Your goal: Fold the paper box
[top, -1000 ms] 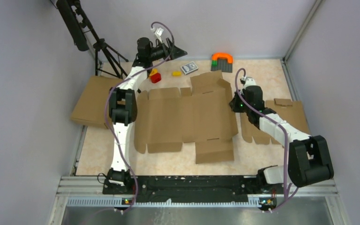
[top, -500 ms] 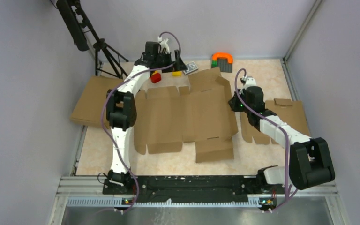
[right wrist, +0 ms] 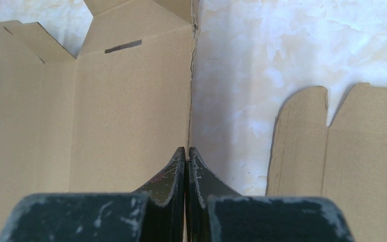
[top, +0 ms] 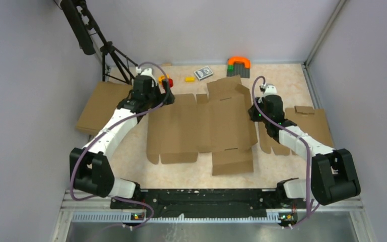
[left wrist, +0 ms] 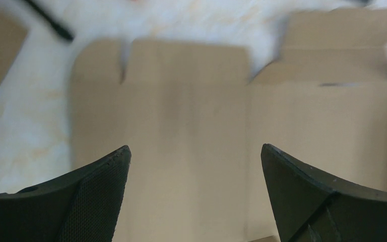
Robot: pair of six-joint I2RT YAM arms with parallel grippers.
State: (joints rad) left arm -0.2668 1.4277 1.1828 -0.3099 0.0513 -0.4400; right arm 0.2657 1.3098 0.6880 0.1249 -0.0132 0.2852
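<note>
My wide-spread left gripper (left wrist: 194, 151) has swung over the paper box's (top: 201, 126) ten-o'clock flap, ready for folding; my right gripper (right wrist: 186, 151) stays closed.

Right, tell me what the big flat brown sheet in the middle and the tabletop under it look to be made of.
The paper box: corrugated cardboard, plain brown and matte; scored fold lines, die-cut slits and a rough cut edge show it. The tabletop: smooth, cream-pink marbled surface; probably printed laminate rather than stone, though the look leaves that open.
</note>
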